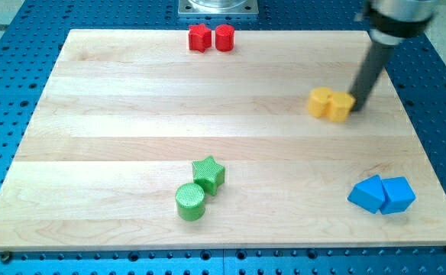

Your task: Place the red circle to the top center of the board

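Red circle at top centre: placement appears complete.
Red circle (224,37) sits at the board's (131,114) top edge, centre, just right of a red block (199,37). My tip (357,106), jawless, holding nothing, touches the yellow blocks (331,104) near the right edge.

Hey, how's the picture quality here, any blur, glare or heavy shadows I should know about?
Camera view: the rod is motion-blurred near the view's top right, though my tip reads clearly against the right side of the yellow blocks. Lighting is even and soft; the wooden board shows no glare. The green cylinder and blue blocks cast only faint shadows and look sharp.
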